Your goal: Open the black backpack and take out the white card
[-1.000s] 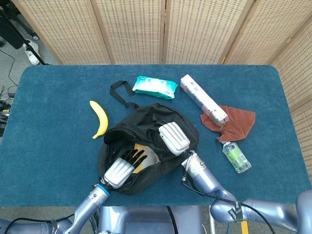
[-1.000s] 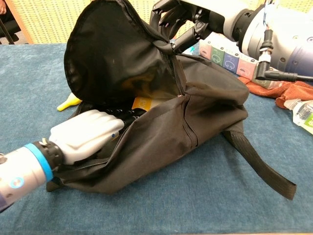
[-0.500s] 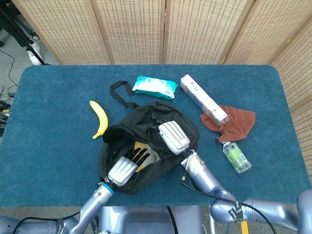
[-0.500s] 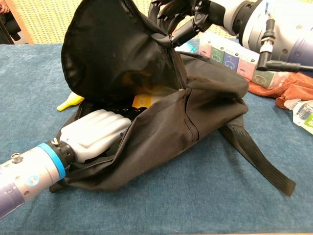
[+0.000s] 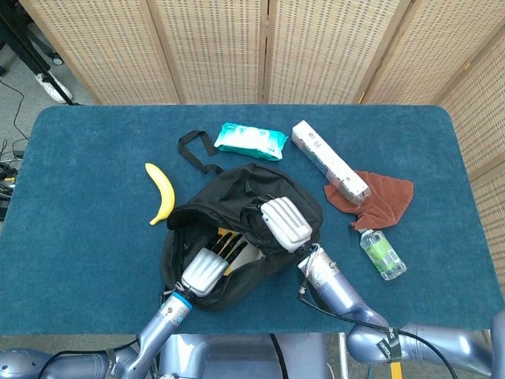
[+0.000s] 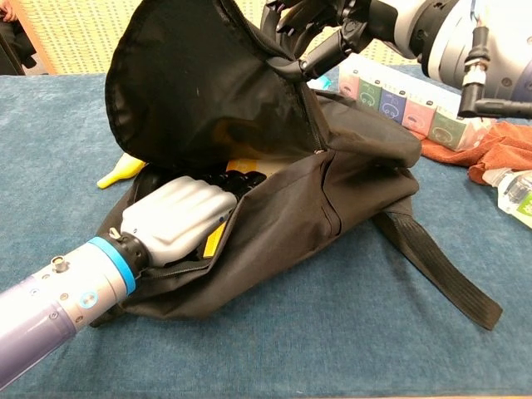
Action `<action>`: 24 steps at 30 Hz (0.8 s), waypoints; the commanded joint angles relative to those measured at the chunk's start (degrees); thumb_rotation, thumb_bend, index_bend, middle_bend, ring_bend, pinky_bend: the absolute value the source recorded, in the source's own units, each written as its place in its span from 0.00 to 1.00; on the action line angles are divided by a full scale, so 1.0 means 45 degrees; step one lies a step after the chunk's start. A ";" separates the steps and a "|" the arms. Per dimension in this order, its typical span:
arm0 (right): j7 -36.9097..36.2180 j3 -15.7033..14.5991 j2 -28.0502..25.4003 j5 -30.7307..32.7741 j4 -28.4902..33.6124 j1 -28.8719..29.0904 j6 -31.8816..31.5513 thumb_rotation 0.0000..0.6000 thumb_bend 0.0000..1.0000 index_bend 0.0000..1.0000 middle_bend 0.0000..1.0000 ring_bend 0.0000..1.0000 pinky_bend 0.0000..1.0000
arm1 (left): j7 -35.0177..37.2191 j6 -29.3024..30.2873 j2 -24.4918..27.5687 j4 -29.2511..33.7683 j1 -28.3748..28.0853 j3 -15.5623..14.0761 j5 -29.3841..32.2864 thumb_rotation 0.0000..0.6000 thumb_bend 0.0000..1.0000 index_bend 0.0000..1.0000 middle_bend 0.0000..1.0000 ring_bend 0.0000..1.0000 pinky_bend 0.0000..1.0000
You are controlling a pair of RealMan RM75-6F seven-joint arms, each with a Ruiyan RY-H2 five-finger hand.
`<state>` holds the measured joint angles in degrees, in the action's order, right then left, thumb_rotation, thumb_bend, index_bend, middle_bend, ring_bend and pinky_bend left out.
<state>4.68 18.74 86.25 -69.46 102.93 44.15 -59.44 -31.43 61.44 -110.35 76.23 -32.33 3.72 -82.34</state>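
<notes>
On the table (image 5: 79, 142), the black backpack (image 6: 349, 199) lies open. The right hand (image 5: 284, 223) grips its raised flap; the left hand (image 6: 179, 218) reaches inside, fingers hidden, their state unclear. No white card can be identified.

1 backpack (image 5: 237, 207), 1 banana (image 5: 162, 193), 1 wipes pk (image 5: 251, 140), 1 box (image 5: 330, 159), 1 cloth (image 5: 380, 196), 1 bottle (image 5: 383, 253)

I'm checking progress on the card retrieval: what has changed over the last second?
The left hand has pushed deeper into the black backpack, its fingers now further under the raised flap. The right hand still holds the flap up, slightly higher in the chest view. No white card is visible yet. The banana, wipes pack, box and bottle stayed put.
</notes>
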 commanded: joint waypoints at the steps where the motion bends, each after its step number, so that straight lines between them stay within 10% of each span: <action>1: 0.0020 -0.0014 -0.0018 0.0030 0.0014 0.0015 -0.0001 1.00 0.52 0.65 0.66 0.42 0.30 | -0.0037 0.0032 0.0002 0.0004 -0.0022 0.0027 0.0027 1.00 0.31 0.00 0.00 0.00 0.13; 24: -0.0209 -0.0187 -0.0219 0.0014 0.0087 0.0038 -0.0169 1.00 0.52 0.65 0.66 0.42 0.30 | -0.0561 -0.0055 -0.0478 -0.0779 -0.0468 0.0338 0.0460 1.00 0.48 0.00 0.00 0.00 0.13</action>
<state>3.73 17.90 85.26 -69.39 103.31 44.33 -60.20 -33.91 61.21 -112.47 72.77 -34.40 5.20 -80.32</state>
